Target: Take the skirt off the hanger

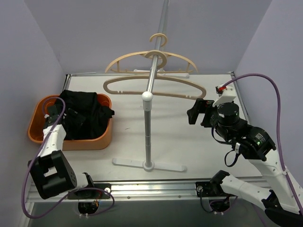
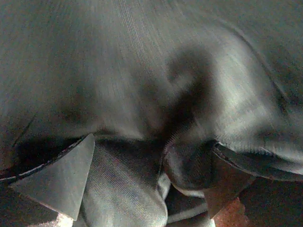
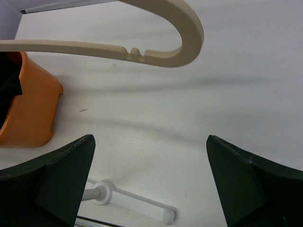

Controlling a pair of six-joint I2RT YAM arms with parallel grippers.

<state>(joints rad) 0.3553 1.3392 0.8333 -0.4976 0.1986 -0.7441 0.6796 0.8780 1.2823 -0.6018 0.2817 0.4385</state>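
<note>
black skirt [image 1: 85, 116] lies bunched in the orange bin [image 1: 35, 124], off the hangers, under the left gripper [image 2: 152, 142].
walls close the table [image 1: 189, 142] on the left, back and right; the bin sits at the left edge, and bare table lies open between the rack's pole [image 1: 148, 132] and the right arm. two beige hangers, front [image 1: 156, 87] and rear [image 1: 142, 56], hang bare on the rail [image 1: 158, 42]; one bin, one skirt. left gripper is down on the skirt, fingers [image 2: 61, 179] spread wide, cloth between them unpinched. right gripper [image 1: 196, 112] gapes, holding nothing, just beside the front hanger's right end, well apart from the skirt.
</note>
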